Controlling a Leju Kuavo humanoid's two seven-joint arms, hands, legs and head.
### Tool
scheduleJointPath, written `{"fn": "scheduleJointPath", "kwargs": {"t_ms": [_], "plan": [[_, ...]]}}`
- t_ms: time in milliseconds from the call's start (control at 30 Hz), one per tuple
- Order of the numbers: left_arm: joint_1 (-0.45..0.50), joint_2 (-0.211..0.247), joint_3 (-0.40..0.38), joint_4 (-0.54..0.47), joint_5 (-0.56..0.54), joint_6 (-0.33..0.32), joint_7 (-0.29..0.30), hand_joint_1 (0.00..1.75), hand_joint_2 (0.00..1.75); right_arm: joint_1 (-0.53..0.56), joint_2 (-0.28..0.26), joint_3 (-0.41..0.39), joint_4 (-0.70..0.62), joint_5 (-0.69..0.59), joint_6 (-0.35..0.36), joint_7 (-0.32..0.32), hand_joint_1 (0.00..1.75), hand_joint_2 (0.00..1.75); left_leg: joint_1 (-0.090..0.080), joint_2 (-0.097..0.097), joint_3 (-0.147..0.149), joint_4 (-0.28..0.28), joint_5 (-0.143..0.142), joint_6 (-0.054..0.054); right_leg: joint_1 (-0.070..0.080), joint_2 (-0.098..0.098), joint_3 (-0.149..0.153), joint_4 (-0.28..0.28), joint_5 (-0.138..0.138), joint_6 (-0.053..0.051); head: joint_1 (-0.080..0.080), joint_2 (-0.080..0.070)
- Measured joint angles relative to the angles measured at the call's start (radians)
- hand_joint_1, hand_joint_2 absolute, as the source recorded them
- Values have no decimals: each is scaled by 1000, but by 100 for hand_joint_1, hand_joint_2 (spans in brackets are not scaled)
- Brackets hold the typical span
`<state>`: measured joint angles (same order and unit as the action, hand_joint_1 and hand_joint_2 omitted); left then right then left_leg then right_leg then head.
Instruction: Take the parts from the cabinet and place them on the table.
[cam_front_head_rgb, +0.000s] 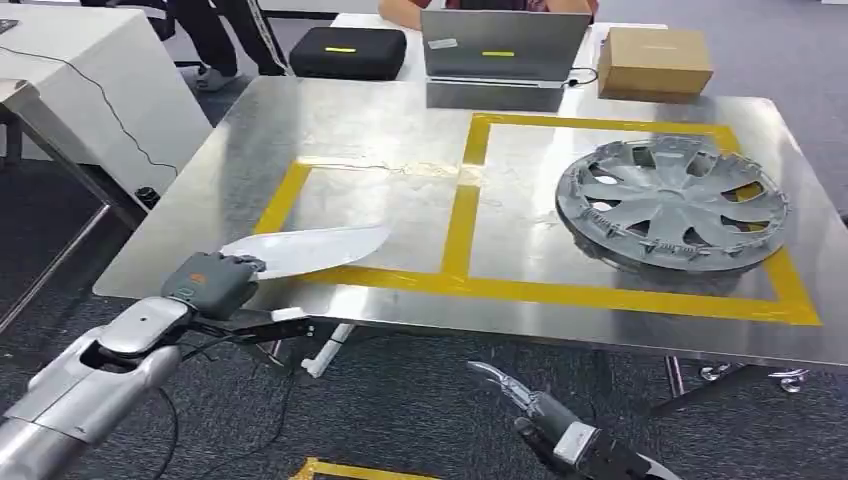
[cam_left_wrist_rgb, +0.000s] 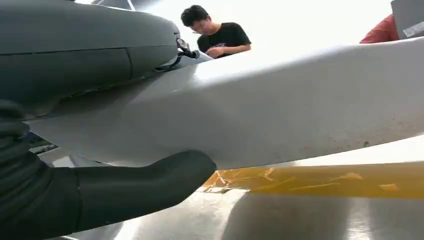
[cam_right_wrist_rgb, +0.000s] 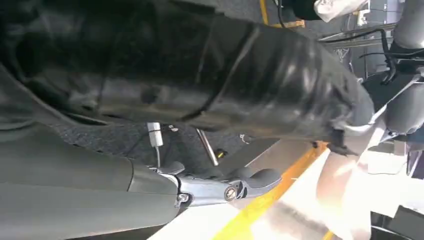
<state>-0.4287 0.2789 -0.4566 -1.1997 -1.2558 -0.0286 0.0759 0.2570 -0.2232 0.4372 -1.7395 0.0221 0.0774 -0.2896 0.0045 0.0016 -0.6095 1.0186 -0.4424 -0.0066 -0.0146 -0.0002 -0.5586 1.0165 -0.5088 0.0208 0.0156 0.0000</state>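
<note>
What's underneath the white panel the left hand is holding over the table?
Below the white panel, gripped by the left hand, lie the steel table and yellow tape. The left wrist view seems to show a gap, so it looks lifted. The tabletop directly beneath stays covered.

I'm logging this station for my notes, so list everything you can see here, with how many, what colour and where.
metal table: one, silver, centre, marked with yellow tape squares
wheel cover: one, grey, inside the right tape square
flat panel part: one, white, over the table's near left edge, held by the left hand
laptop: one, grey, beyond the table's far edge
cardboard box: one, brown, right of the laptop
case: one, black, left of the laptop
white tables: two, one far left and one beyond the metal table
people: two, one in black and one in red, beyond the table
left hand: grey, gripping the panel's near end
right hand: dark fingers, low in front of the table, holding nothing
</note>
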Motion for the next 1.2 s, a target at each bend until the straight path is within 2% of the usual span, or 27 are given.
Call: {"fn": "scheduleJointPath", "kwargs": {"t_ms": [33, 133, 167, 367, 700, 867, 900, 1033, 1133, 1200], "plan": [[0, 1, 0, 0, 0, 0, 0, 0, 175, 1, 0, 0, 0, 0, 0, 0, 0, 0, 0, 0, 0, 0, 0, 0, 0, 0, 0, 0, 0, 0, 0, 0], [0, 2, 0, 0, 0, -4, 13, 0, 175, 2, 0, 0, 0, 0, -2, 0, 0, 0, 0, 0, 0, 0, 0, 0, 0, 0, 0, 0, 0, 0, 0, 0], [1, 3, 0, 0, -2, -4, 18, 0, 0, 2, 0, 0, 0, 0, -2, 0, 0, 0, 0, 0, 0, 0, 0, 0, 0, 0, 0, 0, 0, 0, 0, 0], [12, 25, 10, 6, -35, -22, 66, 0, 0, 2, 0, 0, 0, 0, 0, 5, 0, 0, 0, 0, -1, 0, 0, 0, 0, 0, 0, 0, 0, 0, 0, 0], [21, 51, 26, 8, -49, -27, 62, 0, 0, -2, 0, 0, 0, 1, 11, 7, 0, 0, 0, 0, -1, 0, 0, 0, 0, 0, 0, 0, 0, 0, 0, 0], [42, 57, 30, -26, -65, -18, 71, 0, 0, -2, 0, 0, 0, 1, 12, 8, 0, 0, 0, 0, -1, 0, 0, 0, 0, 0, 0, 0, 0, 0, 0, 0], [49, 57, 34, -37, -75, 1, 82, 0, 0, -2, 0, 0, 0, 1, 12, 8, 0, 0, 0, 0, -1, 0, 0, 0, 0, 0, 0, 0, 0, 0, 0, 0], [94, 31, 92, -120, -35, 203, 98, 0, 0, 6, 0, 0, 0, 0, -9, 6, 0, 0, 0, 0, -1, 0, 0, 0, 0, -1, 0, 0, 0, 1, 0, 0], [114, 10, 137, -196, 21, 240, 77, 0, 0, 9, 0, 1, 0, -5, -21, 3, 0, 0, 0, 0, -1, 0, -1, 1, 0, 0, -1, 0, -1, 1, 0, 0], [126, -10, 166, -244, 130, 287, 30, 0, 0, 11, 0, 3, 0, -14, -31, -2, 0, 0, 0, 0, -1, 0, -1, 1, 0, 0, -1, 0, -1, 1, 0, 0]]}}
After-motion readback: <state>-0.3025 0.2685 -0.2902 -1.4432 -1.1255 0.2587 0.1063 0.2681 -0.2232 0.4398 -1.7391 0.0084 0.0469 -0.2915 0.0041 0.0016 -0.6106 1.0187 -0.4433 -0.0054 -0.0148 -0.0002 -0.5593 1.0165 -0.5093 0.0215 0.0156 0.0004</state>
